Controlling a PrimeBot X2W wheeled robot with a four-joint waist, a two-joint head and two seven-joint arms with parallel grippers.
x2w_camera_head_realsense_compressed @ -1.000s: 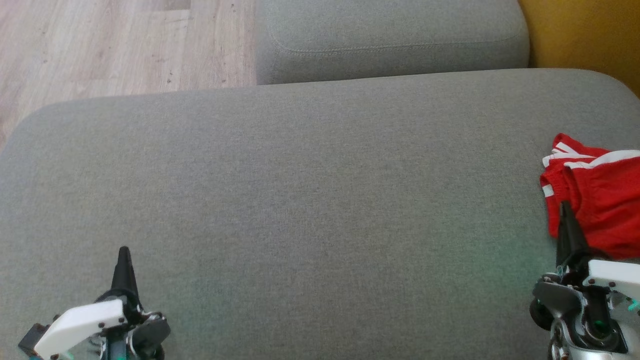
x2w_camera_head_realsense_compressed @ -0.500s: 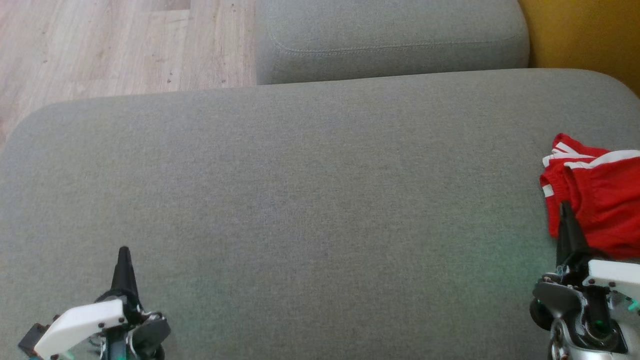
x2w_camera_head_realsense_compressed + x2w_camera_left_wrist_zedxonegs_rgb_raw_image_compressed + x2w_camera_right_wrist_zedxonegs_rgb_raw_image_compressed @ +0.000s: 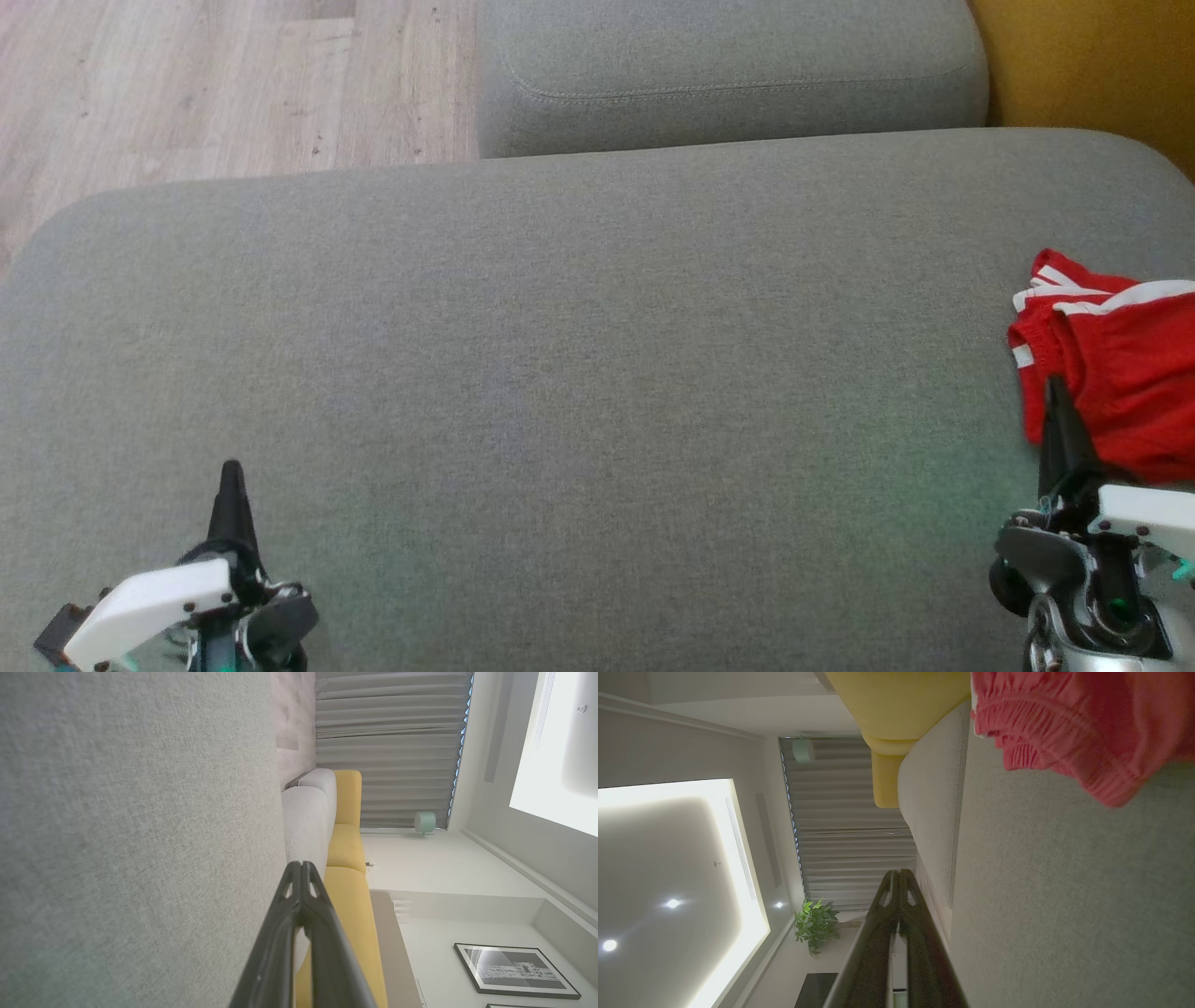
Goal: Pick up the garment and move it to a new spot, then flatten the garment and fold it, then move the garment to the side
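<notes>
Sofa [image 3: 597, 373]; left hand [image 3: 231, 469], right hand [image 3: 1055, 383] closed.

No words, labels, brands, numbers or signs can be read on anything here.

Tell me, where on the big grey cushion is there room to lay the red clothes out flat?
The whole middle of the grey cushion is bare, from the left gripper across to the right gripper, and back to the smaller cushion. It is crowded only at the right edge, where the red garment lies bunched near the right gripper.
</notes>
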